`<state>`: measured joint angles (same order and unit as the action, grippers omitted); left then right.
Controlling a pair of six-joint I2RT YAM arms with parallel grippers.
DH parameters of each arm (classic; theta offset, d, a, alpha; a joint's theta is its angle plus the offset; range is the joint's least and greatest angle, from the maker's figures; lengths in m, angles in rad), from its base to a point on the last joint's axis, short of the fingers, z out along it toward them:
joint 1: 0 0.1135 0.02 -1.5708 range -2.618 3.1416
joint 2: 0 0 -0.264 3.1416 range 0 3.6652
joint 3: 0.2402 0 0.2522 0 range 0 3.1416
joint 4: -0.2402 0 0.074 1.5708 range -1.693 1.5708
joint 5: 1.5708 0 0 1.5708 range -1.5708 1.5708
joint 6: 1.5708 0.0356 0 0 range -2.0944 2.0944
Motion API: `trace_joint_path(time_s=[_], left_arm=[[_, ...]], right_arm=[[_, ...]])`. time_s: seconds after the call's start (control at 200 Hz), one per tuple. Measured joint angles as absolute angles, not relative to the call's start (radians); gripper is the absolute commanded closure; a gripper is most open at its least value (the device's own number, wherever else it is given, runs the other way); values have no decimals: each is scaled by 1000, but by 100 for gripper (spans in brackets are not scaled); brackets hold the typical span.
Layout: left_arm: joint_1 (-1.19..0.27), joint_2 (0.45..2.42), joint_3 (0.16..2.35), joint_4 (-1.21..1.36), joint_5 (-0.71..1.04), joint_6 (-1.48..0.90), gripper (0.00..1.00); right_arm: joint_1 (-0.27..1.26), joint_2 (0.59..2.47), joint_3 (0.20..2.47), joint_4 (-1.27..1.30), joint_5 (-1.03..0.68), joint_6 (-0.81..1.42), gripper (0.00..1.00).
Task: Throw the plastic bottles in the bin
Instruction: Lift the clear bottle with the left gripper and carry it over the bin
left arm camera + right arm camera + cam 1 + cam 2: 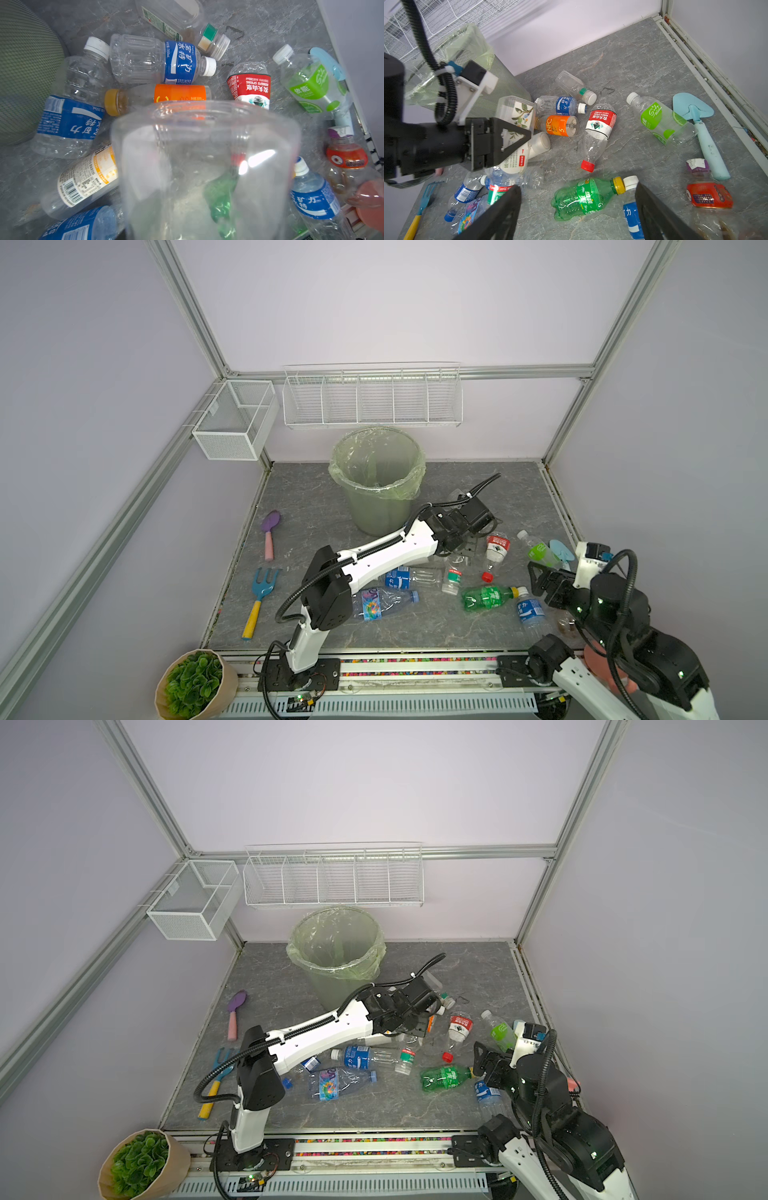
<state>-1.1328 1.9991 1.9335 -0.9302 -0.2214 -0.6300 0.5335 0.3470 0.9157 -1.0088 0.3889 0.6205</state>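
Currently in hand: lifting one bottle out of the heap to carry it to the bin [374,514], as I judge it.
Table [316,506]: grey. The plastic bottles [399,578] lie strewn over its middle and right, nearer than the bin.
Left tool [520,133]: reaches across the middle, with its jaws clasped on the flat sides of a clear leaf-label bottle [517,116], just right of the bin's foot.
Doing it well: raise it straight up first, since an orange-label bottle [560,125] lies just beside it. Clear the tall rim before letting go. The thin walls may buckle and slip.
Right tool [577,186]: jaws wide apart and holding nothing, above the green bottle [583,199] at near right.
Bin: far centre, lined with a bag; no bottle shows inside.
Long wire basket [372,400]: on the far wall; its compartments look bare.
Mesh basket [232,423]: on the left wall; nothing seen in it.
Pot [195,684]: near left, holds a green plant.
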Motion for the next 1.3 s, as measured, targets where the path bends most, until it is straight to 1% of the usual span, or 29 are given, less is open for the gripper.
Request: trace_joint_path(time_s=[0.15, 0.36, 0.915, 1.125, 1.185, 1.3], left_arm=[[-1133, 1921, 1935, -934, -250, -611, 74], [-1133, 1837, 1951, -933, -289, -578, 78], [-1133, 1639, 1951, -862, -427, -446, 77], [-1126, 1600, 1951, -846, -472, -392, 77], [-1117, 1592, 1952, -839, -476, -377, 78], [-1096, 1581, 1973, -831, -484, -343, 82]], right_arm=[[533, 348, 914, -1005, 389, 620, 12], [533, 358, 897, -996, 389, 620, 12], [533, 407, 780, -941, 324, 622, 12], [533, 421, 757, -926, 292, 626, 12], [533, 421, 756, -926, 289, 628, 12], [533, 421, 754, -926, 287, 629, 12]])
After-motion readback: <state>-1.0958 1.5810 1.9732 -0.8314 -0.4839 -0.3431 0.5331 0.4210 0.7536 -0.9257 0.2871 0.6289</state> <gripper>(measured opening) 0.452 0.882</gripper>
